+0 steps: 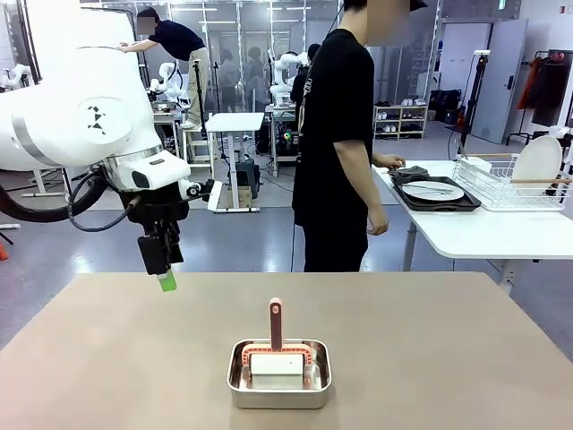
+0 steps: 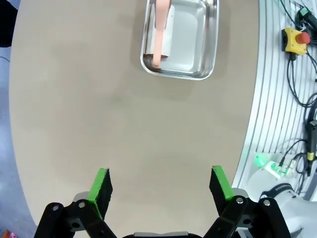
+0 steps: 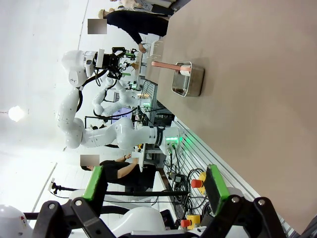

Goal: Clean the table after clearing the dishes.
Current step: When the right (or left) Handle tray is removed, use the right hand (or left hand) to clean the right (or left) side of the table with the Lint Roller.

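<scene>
Tan matte table [image 1: 466, 358], steel pan [image 1: 279, 381] on it; left jaws, right jaws both spread.

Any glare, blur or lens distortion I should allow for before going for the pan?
Front view: even light, a soft shadow under the pan, table sharp. Left wrist view: wide lens bows the table's edge; mild sheen inside the pan; open left pincer sharp. Right wrist view: rolled sideways, background washed out bright, open right pincer sharp.
</scene>
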`<state>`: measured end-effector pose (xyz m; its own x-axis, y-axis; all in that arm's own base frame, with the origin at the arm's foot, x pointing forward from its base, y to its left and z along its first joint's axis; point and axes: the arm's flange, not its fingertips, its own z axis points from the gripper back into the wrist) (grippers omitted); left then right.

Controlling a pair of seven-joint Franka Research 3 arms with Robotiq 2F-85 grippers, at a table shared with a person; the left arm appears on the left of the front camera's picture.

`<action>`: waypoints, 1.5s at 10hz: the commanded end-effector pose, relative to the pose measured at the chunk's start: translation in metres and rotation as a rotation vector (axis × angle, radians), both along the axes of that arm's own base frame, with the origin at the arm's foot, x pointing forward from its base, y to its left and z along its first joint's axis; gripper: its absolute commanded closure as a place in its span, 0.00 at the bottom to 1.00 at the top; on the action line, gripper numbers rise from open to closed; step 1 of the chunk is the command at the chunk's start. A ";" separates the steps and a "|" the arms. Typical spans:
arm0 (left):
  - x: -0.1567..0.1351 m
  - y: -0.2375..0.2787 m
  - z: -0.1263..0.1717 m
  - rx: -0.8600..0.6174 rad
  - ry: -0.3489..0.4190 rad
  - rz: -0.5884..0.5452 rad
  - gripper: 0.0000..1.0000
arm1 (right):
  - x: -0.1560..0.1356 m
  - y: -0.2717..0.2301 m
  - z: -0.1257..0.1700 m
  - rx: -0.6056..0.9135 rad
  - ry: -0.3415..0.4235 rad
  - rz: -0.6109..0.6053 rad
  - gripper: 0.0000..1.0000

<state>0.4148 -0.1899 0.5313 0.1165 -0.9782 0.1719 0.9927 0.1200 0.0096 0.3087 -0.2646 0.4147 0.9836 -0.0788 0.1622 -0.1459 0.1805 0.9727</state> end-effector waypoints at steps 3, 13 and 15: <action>0.001 0.001 0.001 -0.001 -0.002 0.002 0.00 | -0.002 0.001 0.004 -0.002 -0.002 -0.002 0.00; 0.061 -0.158 -0.040 0.130 -0.009 -0.172 0.00 | -0.002 0.001 0.004 -0.002 -0.002 -0.002 0.00; 0.061 -0.168 -0.045 0.166 -0.010 -0.146 0.00 | -0.002 0.001 0.004 -0.002 -0.002 -0.002 0.00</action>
<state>0.4746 -0.3531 0.4832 -0.0509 -0.9977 0.0456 0.9984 -0.0498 0.0251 0.3087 -0.2646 0.4148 0.9836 -0.0787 0.1624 -0.1461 0.1807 0.9726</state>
